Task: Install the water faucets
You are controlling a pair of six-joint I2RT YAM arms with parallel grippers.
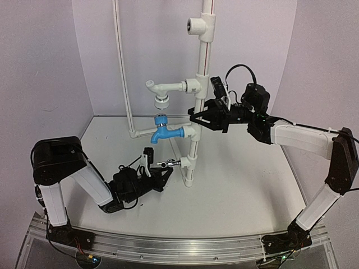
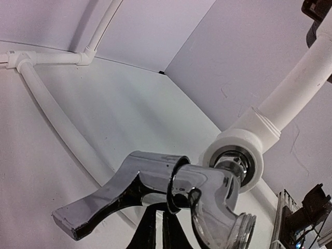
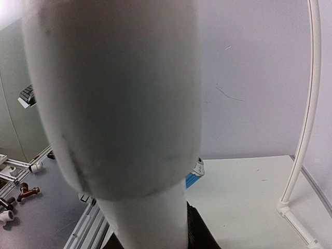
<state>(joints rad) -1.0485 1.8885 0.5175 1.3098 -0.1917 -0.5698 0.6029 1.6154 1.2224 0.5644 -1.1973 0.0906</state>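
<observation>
The water faucet (image 2: 171, 187), a shiny silver tap with a short lever handle, lies level with its threaded end inside the lowest white tee fitting (image 2: 236, 155) of the upright white pipe (image 1: 197, 134). My left gripper (image 2: 158, 220) is shut on the faucet's body from below; the top view shows the left gripper (image 1: 161, 171) low over the table beside the faucet (image 1: 168, 163). My right gripper (image 1: 200, 116) is shut on the upright pipe higher up. That pipe (image 3: 124, 104) fills the right wrist view, with a dark finger (image 3: 199, 233) showing on each side of it.
A blue plastic tap (image 1: 164, 132) and a white tap (image 1: 160, 92) stick out left from higher tees. An open tee (image 1: 199, 25) tops the pipe. A thin white tube (image 1: 122, 67) stands at the back left. An aluminium rail (image 1: 179, 246) runs along the near edge.
</observation>
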